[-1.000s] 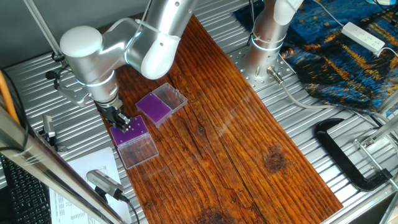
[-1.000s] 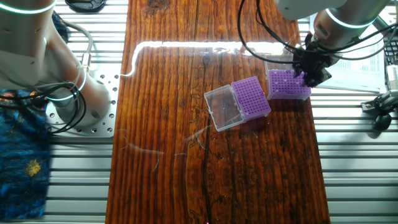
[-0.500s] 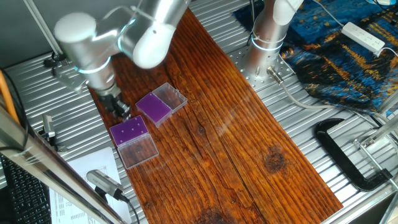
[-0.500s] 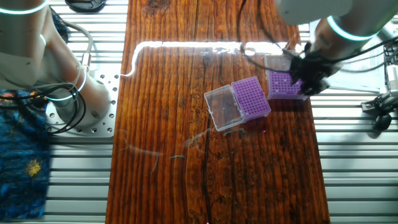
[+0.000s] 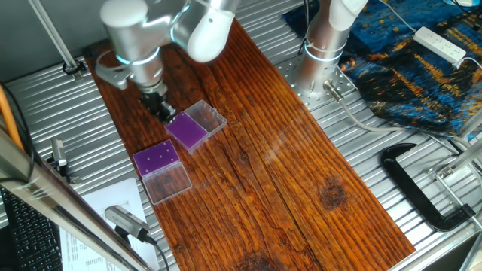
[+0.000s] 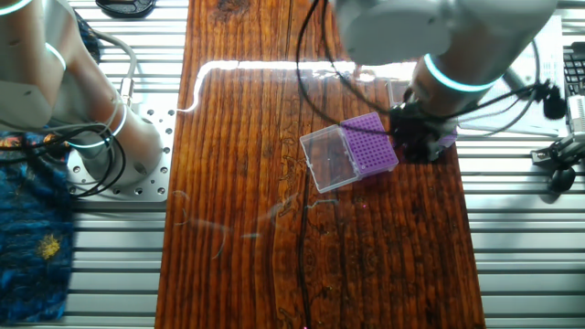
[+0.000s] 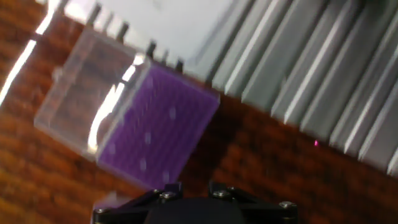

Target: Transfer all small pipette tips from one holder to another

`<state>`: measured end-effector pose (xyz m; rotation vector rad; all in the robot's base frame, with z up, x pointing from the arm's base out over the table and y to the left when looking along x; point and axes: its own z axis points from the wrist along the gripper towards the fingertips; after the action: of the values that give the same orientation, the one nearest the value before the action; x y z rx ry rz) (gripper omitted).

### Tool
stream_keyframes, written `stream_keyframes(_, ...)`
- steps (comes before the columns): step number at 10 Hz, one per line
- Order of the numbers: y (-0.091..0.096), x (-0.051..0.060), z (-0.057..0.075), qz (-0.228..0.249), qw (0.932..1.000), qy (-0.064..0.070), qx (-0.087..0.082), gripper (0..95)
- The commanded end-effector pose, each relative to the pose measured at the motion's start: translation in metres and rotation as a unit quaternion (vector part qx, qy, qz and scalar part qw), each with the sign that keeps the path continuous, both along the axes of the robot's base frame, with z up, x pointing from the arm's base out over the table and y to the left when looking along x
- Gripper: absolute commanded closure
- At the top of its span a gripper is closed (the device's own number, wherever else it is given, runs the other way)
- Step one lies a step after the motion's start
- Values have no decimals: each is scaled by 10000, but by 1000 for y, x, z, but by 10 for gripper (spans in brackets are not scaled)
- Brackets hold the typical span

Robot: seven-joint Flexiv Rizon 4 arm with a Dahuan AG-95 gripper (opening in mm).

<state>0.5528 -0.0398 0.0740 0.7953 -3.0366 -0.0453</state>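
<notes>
Item one, at left in the fixed view from the paper side: the source holder, a purple grid-topped box with a clear hinged lid (image 5: 156, 159). You find the small whitish pipette tips (image 5: 157, 156) here as pale dots on its top, standing upright.

Item two, to its right: the second purple grid-topped holder with its clear lid folded open (image 5: 186, 130), lying near the first but apart from it on the dark wooden board (image 5: 286, 173).

Item three: the black two-finger gripper (image 5: 165, 113), hanging at that second holder's far-left edge, pointing down. You cannot tell from any view whether its fingers are closed on a tip or bare; the hand view is blurred and shows only the finger bases.

Relation to note: the remaining tips lie toward the near-left of the gripper, back at the first holder.
</notes>
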Motion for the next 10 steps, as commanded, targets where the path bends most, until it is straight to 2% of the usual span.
stream_keyframes(1,-3,-14,-6,-138,9999,18,-6,950)
stream_keyframes(4,-1,-37,-10,-227,9997,88,-11,950)
stream_keyframes(5,-1,-40,-11,-211,9997,96,-26,950)
stream_keyframes(6,-3,-41,-11,-189,9998,110,-33,760)
stream_keyframes(10,-7,-43,-16,-196,9998,100,-25,760)
